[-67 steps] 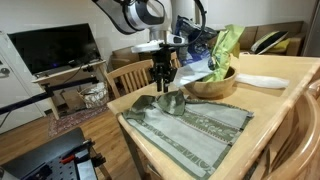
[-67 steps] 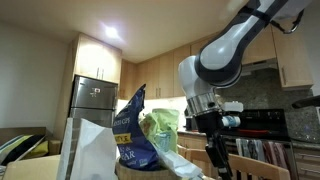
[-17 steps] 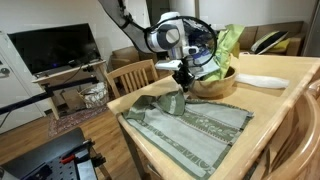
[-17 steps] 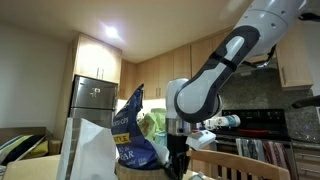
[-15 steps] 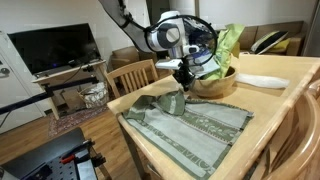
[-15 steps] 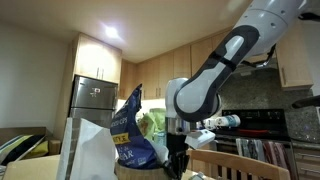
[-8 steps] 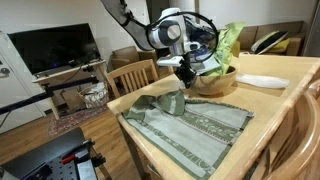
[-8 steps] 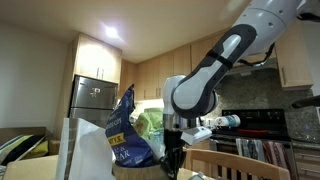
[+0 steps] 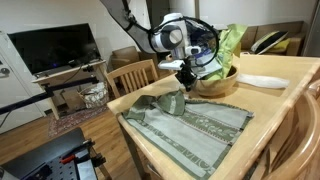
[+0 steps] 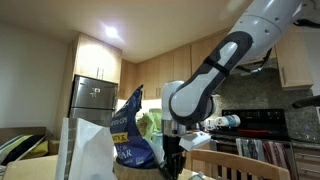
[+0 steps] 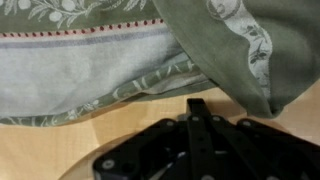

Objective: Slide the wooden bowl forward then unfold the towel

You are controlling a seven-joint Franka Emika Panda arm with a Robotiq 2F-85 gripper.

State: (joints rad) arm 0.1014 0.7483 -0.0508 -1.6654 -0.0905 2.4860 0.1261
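Holding bags (image 9: 226, 42): wooden bowl (image 9: 222, 87) | end effector (image 9: 186, 74) closed | towel (image 9: 195, 122) partly folded

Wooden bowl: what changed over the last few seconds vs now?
The gripper, shut and holding nothing, swung from above the towel's folded corner over to the wooden bowl's near rim and dropped lower. The bowl looks nudged slightly away from the towel, and the snack bags in it rocked. The towel stayed put, corner still folded over; the white crumpled item did not move.
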